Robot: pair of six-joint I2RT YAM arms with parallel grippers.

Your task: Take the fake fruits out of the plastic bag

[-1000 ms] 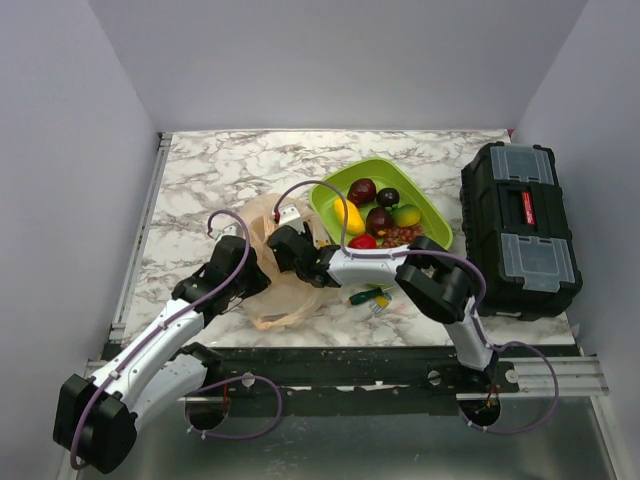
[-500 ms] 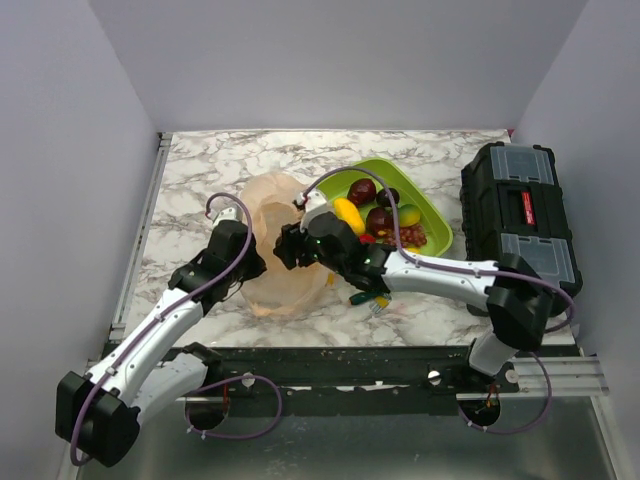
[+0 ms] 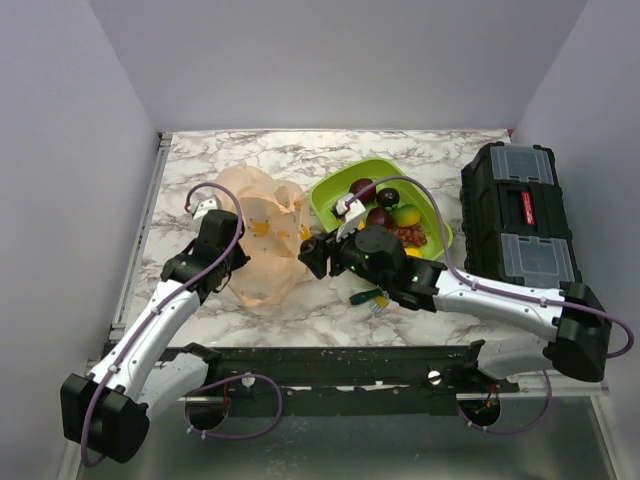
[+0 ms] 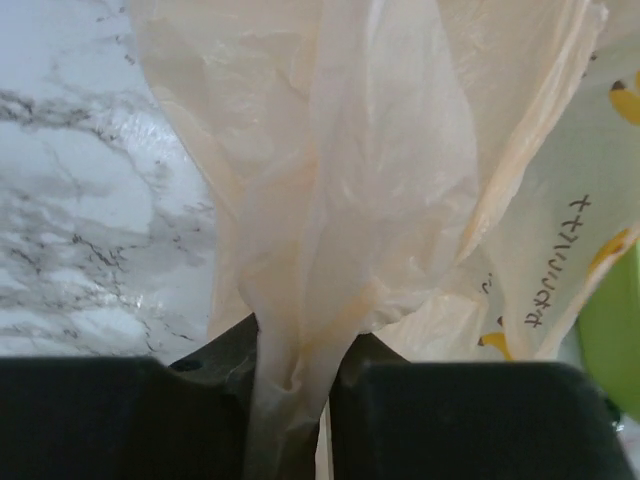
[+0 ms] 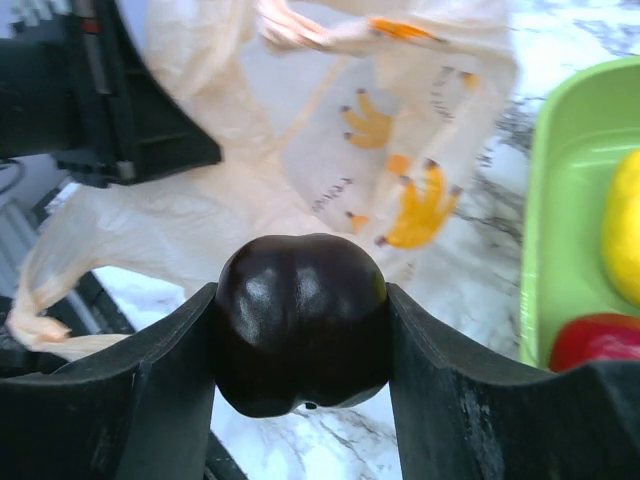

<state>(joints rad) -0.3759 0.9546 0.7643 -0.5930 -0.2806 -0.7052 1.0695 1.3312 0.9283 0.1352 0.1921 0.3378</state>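
The peach-orange plastic bag [image 3: 262, 238] hangs bunched left of centre. My left gripper [image 3: 214, 243] is shut on a twisted fold of it [image 4: 300, 200], the fold pinched between the jaws [image 4: 290, 400]. My right gripper [image 3: 313, 254] is just right of the bag, beside the tray's near left corner. In the right wrist view it is shut on a dark purple plum [image 5: 300, 320], held clear of the bag [image 5: 330, 150] above the marble. Other fake fruits lie in the green tray [image 3: 327, 197]: plums [image 3: 362, 189], a yellow piece [image 5: 622, 225] and a red apple [image 5: 595, 340].
A black toolbox [image 3: 520, 228] stands at the right. A green-handled screwdriver [image 3: 366, 296] lies near the front edge under my right arm. Bare marble shows at the far left and along the back.
My right gripper has drawn back to the right, out of the bag, with the plum in it. My left gripper has pulled the bag up and toward the far left.
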